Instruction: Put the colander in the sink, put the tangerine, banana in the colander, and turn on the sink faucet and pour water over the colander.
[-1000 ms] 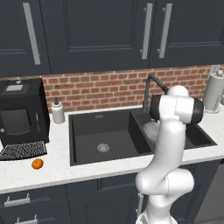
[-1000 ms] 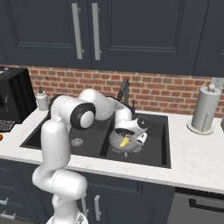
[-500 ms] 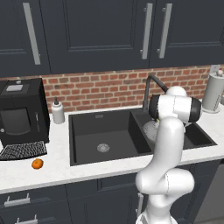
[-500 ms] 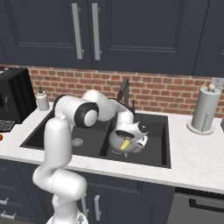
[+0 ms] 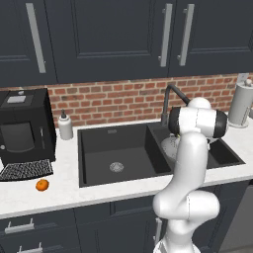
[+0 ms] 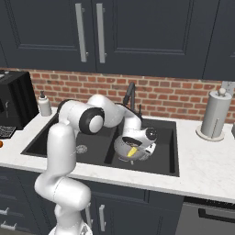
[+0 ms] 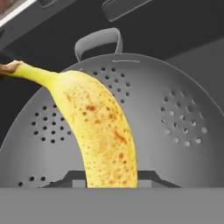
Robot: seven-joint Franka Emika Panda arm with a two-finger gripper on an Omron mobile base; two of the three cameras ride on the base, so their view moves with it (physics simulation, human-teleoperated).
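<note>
The end effector [image 6: 133,152] is pinching the banana [image 7: 98,127] from both sides, holding it down inside the colander [image 7: 175,109]. Seen from the hand, the fruit is running up from between the fingers toward the upper left, its dark tip poking past the perforated wall. Compared with a second ago, the hand is sitting slightly lower in the bowl, and the grip is looking unchanged. The colander [image 6: 123,145] is resting in the smaller right basin of the sink [image 6: 168,158], below the sink faucet [image 6: 130,94]. Well apart, the tangerine [image 5: 42,185] is lying where it was on the white tabletop [image 5: 64,190], just in front of the black coffee machine [image 5: 24,131].
</note>
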